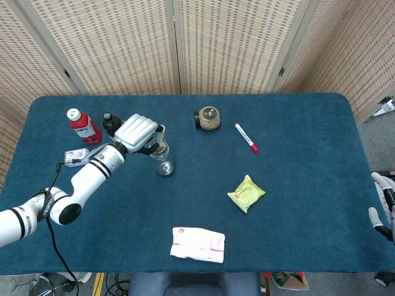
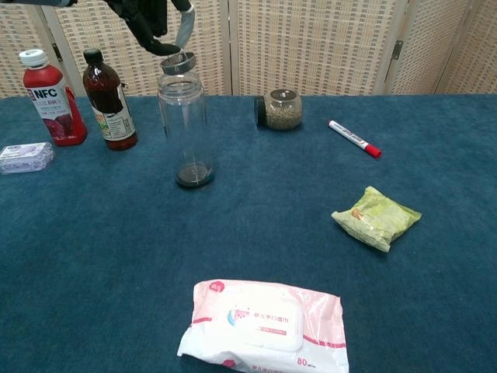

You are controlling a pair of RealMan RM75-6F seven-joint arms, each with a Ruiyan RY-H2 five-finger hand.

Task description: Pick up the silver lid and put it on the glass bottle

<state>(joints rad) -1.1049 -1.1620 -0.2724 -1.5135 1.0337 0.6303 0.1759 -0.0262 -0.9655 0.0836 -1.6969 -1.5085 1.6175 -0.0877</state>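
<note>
The clear glass bottle (image 2: 184, 130) stands upright on the blue table, mouth uncovered; the head view shows the bottle (image 1: 163, 161) left of centre. My left hand (image 2: 149, 21) holds the silver lid (image 2: 178, 62) just above the bottle's mouth, tilted a little. From above, the left hand (image 1: 137, 132) covers the bottle's top and hides most of the lid. My right hand (image 1: 383, 205) hangs off the table's right edge, fingers apart, holding nothing.
A dark juice bottle (image 2: 108, 100) and a red NFC bottle (image 2: 48, 98) stand left of the glass bottle. A small packet (image 2: 26, 156) lies far left. A jar (image 2: 280, 109), a marker (image 2: 354, 138), a green snack bag (image 2: 376, 217) and a wipes pack (image 2: 266, 325) lie elsewhere.
</note>
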